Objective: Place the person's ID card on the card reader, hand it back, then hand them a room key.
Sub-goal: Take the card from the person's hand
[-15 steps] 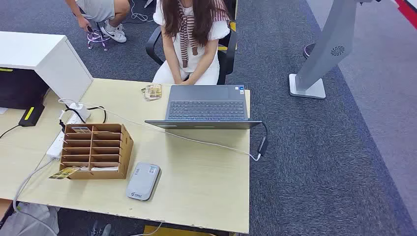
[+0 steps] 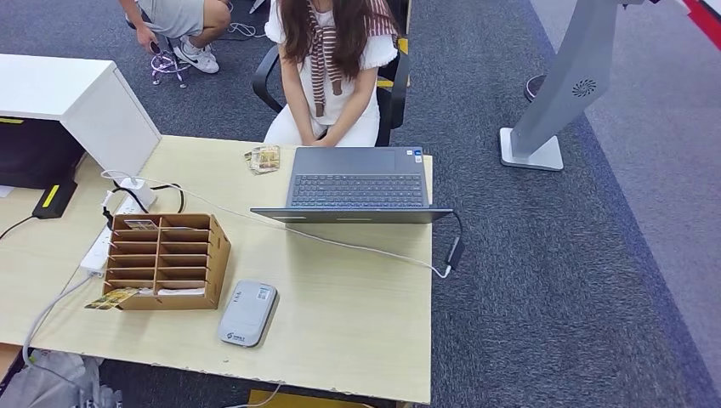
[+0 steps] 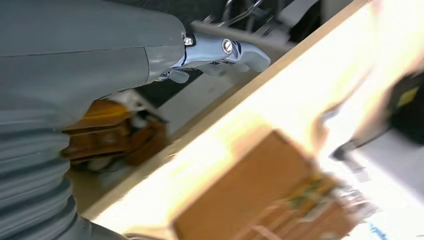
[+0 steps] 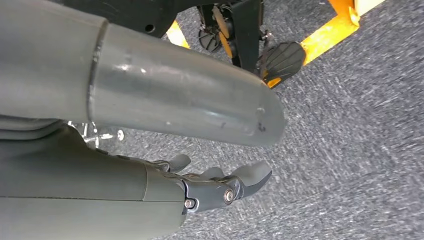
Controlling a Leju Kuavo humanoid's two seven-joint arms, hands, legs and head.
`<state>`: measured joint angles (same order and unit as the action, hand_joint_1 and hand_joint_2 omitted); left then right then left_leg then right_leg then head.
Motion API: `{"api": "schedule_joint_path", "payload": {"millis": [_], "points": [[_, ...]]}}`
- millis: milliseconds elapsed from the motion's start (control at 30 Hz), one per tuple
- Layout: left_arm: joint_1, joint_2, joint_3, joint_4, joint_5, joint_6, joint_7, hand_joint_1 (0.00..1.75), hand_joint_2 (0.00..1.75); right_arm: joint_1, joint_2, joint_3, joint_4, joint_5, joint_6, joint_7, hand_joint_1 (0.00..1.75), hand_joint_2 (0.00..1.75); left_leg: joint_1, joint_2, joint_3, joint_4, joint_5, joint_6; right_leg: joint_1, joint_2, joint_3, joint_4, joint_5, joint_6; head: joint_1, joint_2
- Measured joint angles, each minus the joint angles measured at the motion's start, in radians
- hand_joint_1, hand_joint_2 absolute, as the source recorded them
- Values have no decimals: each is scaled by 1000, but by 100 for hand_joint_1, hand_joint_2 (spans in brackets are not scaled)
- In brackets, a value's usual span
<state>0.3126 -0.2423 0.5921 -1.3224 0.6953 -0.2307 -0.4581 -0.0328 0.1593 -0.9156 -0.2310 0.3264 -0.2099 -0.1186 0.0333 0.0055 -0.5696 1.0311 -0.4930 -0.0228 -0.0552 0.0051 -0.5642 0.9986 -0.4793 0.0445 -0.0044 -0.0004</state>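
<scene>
Left hand: the left hand [image 3: 220,52] is low beside the table edge, below the desk level; it holds nothing and the fingers look loosely apart, a little curled. The wrist picture is blurred.
Right hand: the right hand [image 4: 220,187] hangs over the grey carpet, fingers loosely apart, nothing in it.
ID card: a small card [image 2: 264,159] lies on the desk [image 2: 357,323] at about 11 o'clock, just beside the far left corner of the laptop [image 2: 357,183] and close to the seated person [image 2: 332,68]. I judge it is the ID card, but the print is too small to be sure.
Card reader: the grey flat card reader [image 2: 247,313] lies at about 7 o'clock, near the front edge, just beside the wooden organizer [image 2: 166,259].
Room key: a card [image 2: 110,298] sticks out from the bottom of the organizer at 8 o'clock; possibly a room key, I cannot tell.
Stage: I judge the task is at its start; no card is taken yet.
Risk, table edge: the left hand is under the desk level, so it could hit the edge when rising.
Risk, cable: a white cable [image 2: 357,246] crosses the desk between reader and card; a reaching arm could catch it and pull the laptop.
Risk, grasp: the card lies flat, so fingers may slide it away and not lift it.
Risk, reach: the card is far, near the person; the arm could bump the laptop screen.
</scene>
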Motion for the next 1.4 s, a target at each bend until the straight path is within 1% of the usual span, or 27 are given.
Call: {"api": "schedule_joint_path", "payload": {"millis": [233, 333, 400, 567, 700, 833, 1033, 1400], "points": [[58, -42, 64, -191, 114, 137, -77, 0, 175, -2, 13, -37, 3, 26, -27, 23, 0, 0, 0, 0, 0, 0, 0, 0, 0, 0, 0, 0, 0, 0, 0, 0], [63, -56, 99, -266, 131, 162, -111, 0, 175, -2, 17, -46, 4, 41, -31, 30, 0, 0, 0, 0, 0, 0, 0, 0, 0, -1, 0, 0, 0, 0, 0, 0], [54, -59, 125, -304, 117, 143, -114, 0, 175, -3, 18, -48, 4, 50, -28, 31, 0, 0, 0, 0, 0, 0, 0, 0, 0, -1, 0, 0, 0, 0, 0, 0], [5, -67, 195, -406, 36, 40, -85, 0, 175, -4, 20, -50, 5, 70, -13, 27, 0, 0, 0, 0, 1, 0, 1, 0, 0, -1, 0, 0, 0, 0, 0, 0], [-33, -64, 204, -467, -76, -30, -71, 0, 175, -7, 20, -50, 7, 86, 4, 20, 0, 0, 0, 0, 1, 0, 1, 1, 0, -1, 0, 0, 0, 0, 0, 0], [-67, -41, 178, -496, -202, -32, -66, 0, 175, -10, 20, -50, 8, 102, 17, 16, 0, 0, 0, 0, 1, 0, 1, 1, 0, 0, 0, 0, 0, 0, 0, 0], [-127, 13, 97, -505, -384, 20, -46, 0, 175, -15, 20, -50, 9, 125, 32, 17, 0, 0, 0, 0, 1, 0, 1, 1, 0, 0, 0, 0, 0, 0, 0, 0], [-247, 106, -67, -487, -712, 118, 55, 0, 175, -18, 20, -36, 10, 173, 46, 25, 0, 0, 0, 0, 1, 0, 2, 1, 0, 0, -1, 0, 1, 0, 0, 0]]}}
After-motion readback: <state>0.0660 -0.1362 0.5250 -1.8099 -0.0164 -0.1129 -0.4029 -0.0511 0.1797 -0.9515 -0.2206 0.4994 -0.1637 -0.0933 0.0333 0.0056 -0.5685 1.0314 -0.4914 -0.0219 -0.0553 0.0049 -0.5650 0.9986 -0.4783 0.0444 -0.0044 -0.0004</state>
